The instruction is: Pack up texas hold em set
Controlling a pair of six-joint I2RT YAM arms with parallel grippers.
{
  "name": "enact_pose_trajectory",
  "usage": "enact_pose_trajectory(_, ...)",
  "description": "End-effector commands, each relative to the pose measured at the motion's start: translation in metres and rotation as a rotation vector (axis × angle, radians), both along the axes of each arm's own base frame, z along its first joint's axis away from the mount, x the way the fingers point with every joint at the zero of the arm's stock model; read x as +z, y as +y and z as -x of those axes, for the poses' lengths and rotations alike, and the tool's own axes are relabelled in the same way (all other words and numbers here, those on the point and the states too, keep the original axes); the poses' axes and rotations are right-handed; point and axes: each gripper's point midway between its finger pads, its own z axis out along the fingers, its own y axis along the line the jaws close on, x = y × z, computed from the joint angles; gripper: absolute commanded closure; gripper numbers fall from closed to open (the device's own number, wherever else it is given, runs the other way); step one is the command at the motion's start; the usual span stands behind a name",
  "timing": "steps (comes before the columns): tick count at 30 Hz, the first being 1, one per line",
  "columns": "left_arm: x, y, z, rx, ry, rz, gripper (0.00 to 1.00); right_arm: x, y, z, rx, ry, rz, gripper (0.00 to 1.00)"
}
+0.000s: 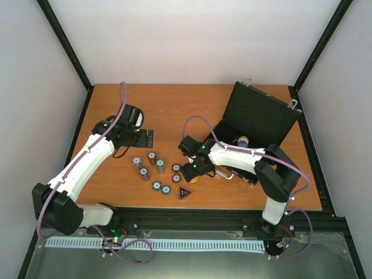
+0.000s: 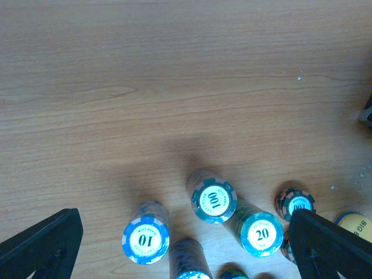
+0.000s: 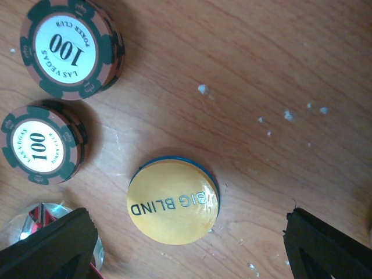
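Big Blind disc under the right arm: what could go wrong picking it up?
The Big Blind disc lies flat on the table, so the open right gripper may slide over its thin edge. One finger sits close to a 100-chip stack and a shiny token; closing in could knock them.

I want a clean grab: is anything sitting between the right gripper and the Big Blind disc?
Nothing visible does. The Big Blind disc lies flat on the table, between the open fingers of the right gripper. The two 100 chip stacks stand off to one side, apart from it.
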Motion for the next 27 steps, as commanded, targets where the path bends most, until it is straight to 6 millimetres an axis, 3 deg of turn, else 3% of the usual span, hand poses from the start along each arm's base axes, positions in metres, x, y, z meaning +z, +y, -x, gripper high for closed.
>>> enact_pose_trajectory(1, 0.001, 0.005, 0.011, -0.003, 0.003, -0.012, 0.00, 0.002, 0.012, 0.003, 0.005, 0.012, -0.016, 0.11)
enact_pose_trajectory(9, 0.000, 0.007, 0.014, -0.003, -0.003, -0.014, 0.00, -0.014, 0.013, 0.013, 0.030, 0.040, 0.036, 0.11)
enact_pose_trajectory(27, -0.002, 0.007, 0.015, -0.008, 0.000, -0.020, 0.00, -0.040, -0.001, 0.013, 0.004, 0.029, 0.116, 0.18)
